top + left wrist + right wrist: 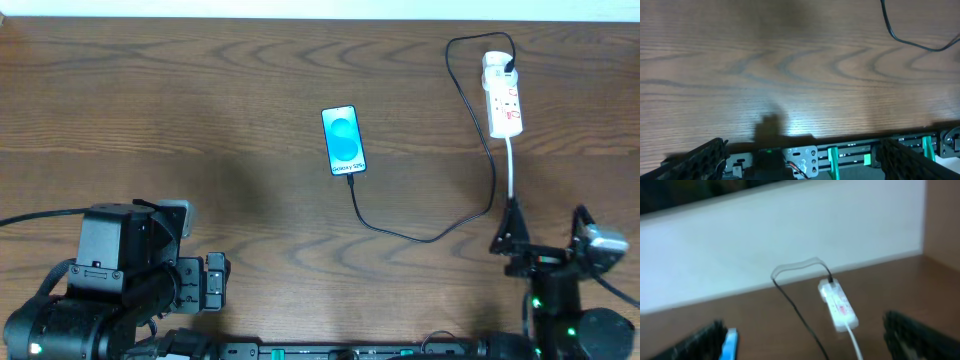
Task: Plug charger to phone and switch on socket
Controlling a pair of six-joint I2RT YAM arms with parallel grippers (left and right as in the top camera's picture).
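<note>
The phone (343, 140) lies flat at mid-table with its blue screen up. The charger cable (430, 238) runs from the phone's near edge, loops right and back, and ends at a black adapter (510, 68) in the far end of the socket (503, 100). My left gripper (205, 283) is open and empty high at the front left; its fingers spread wide in the left wrist view (800, 155). My right gripper (545, 230) is open and empty at the front right. The right wrist view (805, 340) shows the socket (838, 305), cable (795, 307) and phone edge (730, 342) ahead.
The socket's white cord (511, 170) runs toward the right arm's base. A white wall (790, 245) stands behind the table. The table's front edge and a metal rail (840, 152) show under the left gripper. A stretch of cable (900, 37) crosses the left wrist view's top right.
</note>
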